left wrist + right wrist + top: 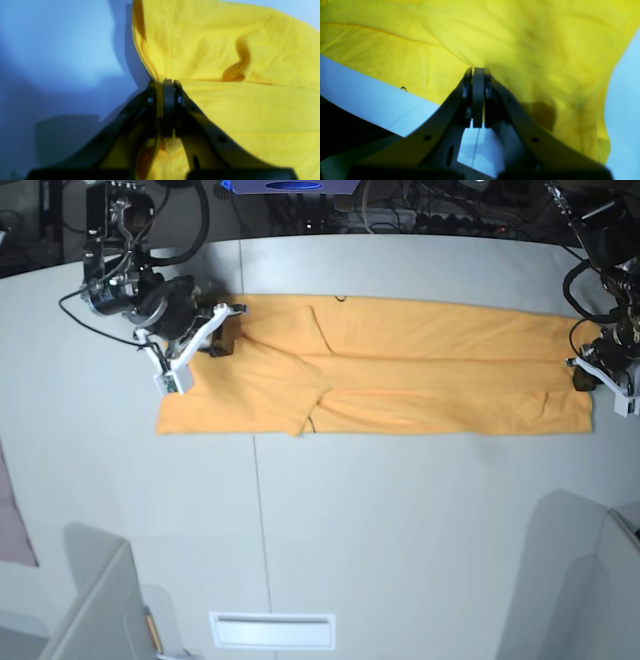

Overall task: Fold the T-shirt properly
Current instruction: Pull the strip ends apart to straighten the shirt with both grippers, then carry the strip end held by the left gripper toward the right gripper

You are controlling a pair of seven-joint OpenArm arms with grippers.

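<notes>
The T-shirt point(237, 75) fills the right and upper part of the left wrist view, its edge pinched between the closed jaws of the left gripper point(168, 83) at centre. In the right wrist view the right gripper point(478, 71) is clamped on yellow cloth too — the table point(370, 97) shows pale at lower left. In the base view the shirt lies as 1 long orange band across the upper table, 1 gripper at each end.
</notes>
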